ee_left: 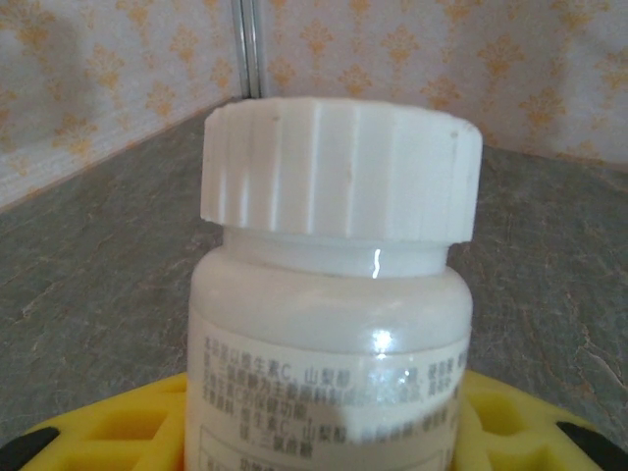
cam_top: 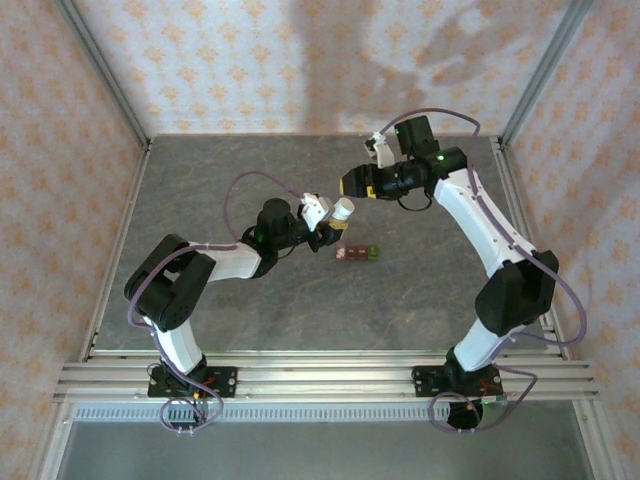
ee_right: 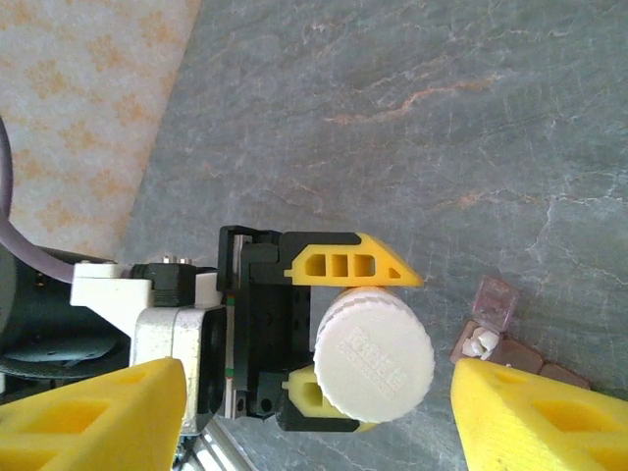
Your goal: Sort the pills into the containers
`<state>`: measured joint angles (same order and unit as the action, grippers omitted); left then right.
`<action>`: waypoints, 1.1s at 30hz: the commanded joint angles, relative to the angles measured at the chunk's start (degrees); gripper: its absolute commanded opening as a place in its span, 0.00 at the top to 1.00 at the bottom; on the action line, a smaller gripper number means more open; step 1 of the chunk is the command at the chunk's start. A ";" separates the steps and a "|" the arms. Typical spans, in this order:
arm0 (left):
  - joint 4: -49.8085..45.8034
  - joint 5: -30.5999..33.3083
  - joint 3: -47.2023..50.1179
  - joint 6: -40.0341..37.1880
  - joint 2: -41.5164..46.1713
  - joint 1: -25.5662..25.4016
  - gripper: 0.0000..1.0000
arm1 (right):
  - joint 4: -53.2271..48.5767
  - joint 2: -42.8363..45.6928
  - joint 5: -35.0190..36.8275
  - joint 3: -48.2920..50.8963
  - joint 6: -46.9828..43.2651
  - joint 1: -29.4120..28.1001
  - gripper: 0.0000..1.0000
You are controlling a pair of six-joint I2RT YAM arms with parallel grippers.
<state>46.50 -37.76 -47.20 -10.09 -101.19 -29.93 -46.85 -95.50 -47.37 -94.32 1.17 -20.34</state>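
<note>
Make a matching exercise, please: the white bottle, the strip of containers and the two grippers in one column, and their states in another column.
Column one:
1 white bottle
2 containers
3 left gripper
4 right gripper

Column two:
a jaws open, holding nothing
b on the table, one lid open
c white cap on, held
d jaws shut on the bottle

Pairs: 1c, 2b, 3d, 4a.
</note>
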 commanded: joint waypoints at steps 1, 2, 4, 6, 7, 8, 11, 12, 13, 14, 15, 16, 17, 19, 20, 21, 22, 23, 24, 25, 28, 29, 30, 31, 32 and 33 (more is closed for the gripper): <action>1.62 -1.92 -1.79 1.46 1.94 0.54 1.00 | -1.70 -1.37 1.05 0.10 -2.20 -0.53 0.30; 1.58 -2.06 -1.82 1.56 1.95 0.57 1.00 | -1.85 -1.61 1.35 0.10 -2.34 -0.68 0.30; 1.58 -2.23 -1.80 1.73 1.97 0.64 1.00 | -1.93 -1.96 1.96 0.43 -2.57 -0.94 0.30; 1.66 -2.36 -1.76 1.82 2.08 0.80 1.00 | -1.85 -2.25 2.35 0.76 -2.50 -1.02 0.31; 1.66 -2.40 -1.82 1.88 2.06 0.84 1.00 | -1.77 -2.36 2.45 0.88 -2.50 -1.10 0.31; 1.75 -2.41 -1.77 2.04 2.08 0.84 1.00 | -1.73 -2.56 2.46 0.94 -2.51 -1.18 0.31; 1.96 -2.47 -1.79 2.16 2.05 0.89 1.00 | -1.70 -3.21 2.48 1.07 -2.53 -1.22 0.33; 2.01 -2.50 -1.76 2.18 2.07 0.89 1.00 | -1.72 -3.41 2.60 1.05 -2.55 -1.24 0.34; 2.01 -2.51 -1.84 2.18 2.08 0.93 1.00 | -1.69 -3.63 2.70 0.98 -2.45 -1.21 0.35; 2.01 -2.50 -1.84 2.18 2.13 0.86 1.00 | -1.72 -3.89 2.75 0.99 -2.43 -1.29 0.35; 2.07 -2.57 -1.80 2.18 2.13 0.93 1.00 | -1.68 -4.16 2.80 0.99 -2.44 -1.37 0.36; 2.10 -2.58 -1.78 2.17 2.13 0.89 1.00 | -1.67 -4.41 2.81 1.03 -2.40 -1.34 0.35; 2.10 -2.59 -1.82 2.21 2.20 0.93 1.00 | -1.72 -4.64 2.73 0.98 -2.37 -1.42 0.36; 2.08 -2.58 -1.89 2.22 2.15 1.01 1.00 | -1.56 -5.03 2.61 0.95 -2.24 -1.64 0.37; 2.08 -2.61 -1.89 2.26 2.22 1.02 1.00 | -1.54 -5.16 2.54 0.87 -2.27 -1.77 0.37; 2.10 -2.58 -1.89 2.21 2.11 0.99 1.00 | -1.46 -5.34 2.50 0.90 -2.16 -1.84 0.38; 2.10 -2.58 -1.87 2.27 2.08 1.01 1.00 | -1.35 -5.43 2.40 0.89 -2.07 -1.98 0.38; 2.10 -2.59 -1.97 2.39 2.09 1.01 1.00 | -1.32 -5.55 2.29 0.89 -2.13 -2.05 0.39; 2.17 -2.55 -1.93 2.35 2.07 1.01 1.00 | -1.36 -5.79 2.33 0.90 -1.99 -2.17 0.40; 2.19 -2.60 -1.97 2.43 2.00 1.00 1.00 | -1.33 -5.84 2.24 0.90 -2.03 -2.27 0.42; 2.19 -2.58 -2.00 2.44 2.00 0.98 1.00 | -0.98 -6.18 2.12 1.22 -1.55 -2.49 0.49; 2.18 -2.59 -2.01 2.52 2.02 0.99 1.00 | -0.78 -6.23 2.11 1.41 -1.24 -2.56 0.51; 2.14 -2.61 -2.06 2.53 2.05 1.01 1.00 | -0.53 -6.28 2.18 1.74 -0.96 -2.54 0.55; 2.21 -2.50 -2.04 2.51 2.12 1.04 1.00 | -0.24 -6.31 2.28 2.05 -0.30 -2.56 0.57; 2.26 -2.42 -2.02 2.56 2.21 1.02 1.00 | 0.17 -6.15 2.24 2.44 0.48 -2.50 0.57; 2.36 -2.34 -2.05 2.56 2.15 1.02 1.00 | 0.93 -5.99 2.08 3.08 1.54 -2.63 0.58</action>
<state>46.19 -39.00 -47.55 -8.36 -101.19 -29.21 -46.70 -100.90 -46.11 -93.27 0.89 -22.72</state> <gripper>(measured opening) 0.432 0.424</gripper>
